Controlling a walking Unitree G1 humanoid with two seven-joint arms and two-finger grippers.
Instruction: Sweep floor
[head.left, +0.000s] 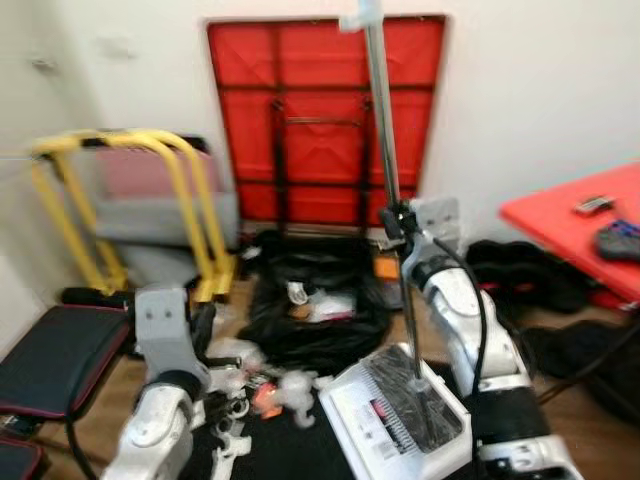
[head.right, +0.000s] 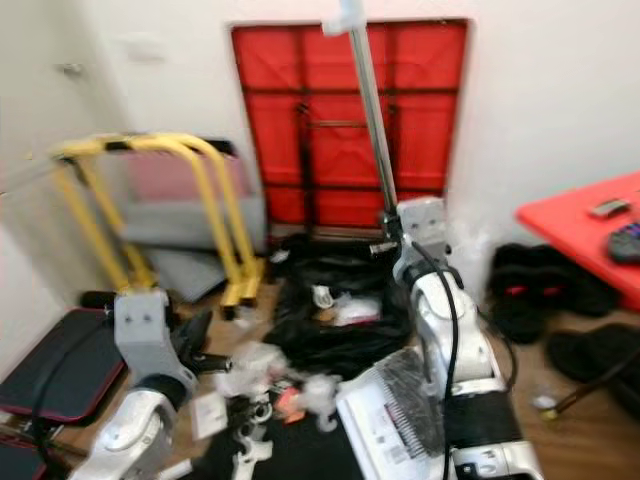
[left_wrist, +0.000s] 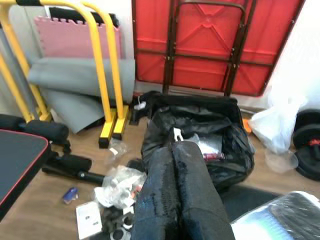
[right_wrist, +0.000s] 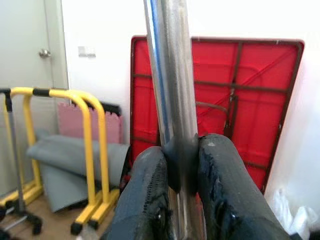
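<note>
Right gripper (right_wrist: 181, 186): fingers clamped on broom pole (head.left: 385, 140), upright for sweeping. Left gripper (left_wrist: 175, 187): fingers pressed together, empty, over litter (left_wrist: 117, 181).

Ahead, the floor is crowded with a black bag (head.left: 318, 310), scattered white litter (head.left: 270, 385), a yellow frame (head.left: 180, 200) and a padded bench (head.left: 55, 355) on the left, dark weight plates (head.left: 525, 275) under the red table (head.left: 575, 235) on the right, leaving bare wood (left_wrist: 45, 192) only beside the bench.
</note>
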